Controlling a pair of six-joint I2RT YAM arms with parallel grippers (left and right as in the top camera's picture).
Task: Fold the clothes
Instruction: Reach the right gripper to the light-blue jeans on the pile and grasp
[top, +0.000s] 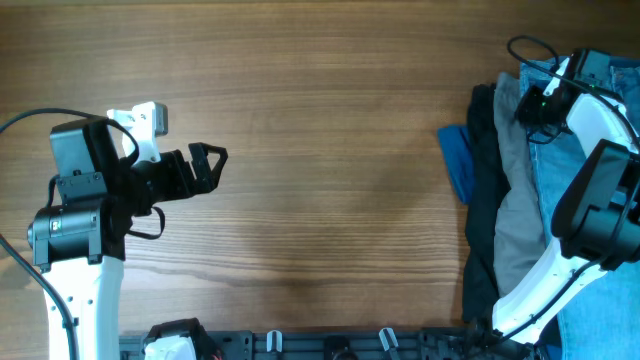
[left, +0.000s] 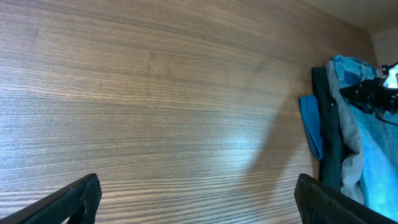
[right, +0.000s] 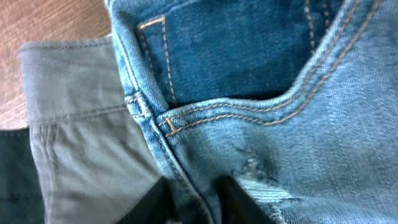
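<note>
White arms (top: 85, 295) with black joints (top: 75, 225), cables (top: 40, 112) and left hand (top: 213, 168).

Jeans (top: 605, 322) partly beyond the overhead view's right edge.

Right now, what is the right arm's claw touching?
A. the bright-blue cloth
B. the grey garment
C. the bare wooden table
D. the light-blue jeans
D: in the right wrist view the right claw has its two dark fingers on either side of a stitched seam of the jeans, with the grey garment off to one side.
</note>
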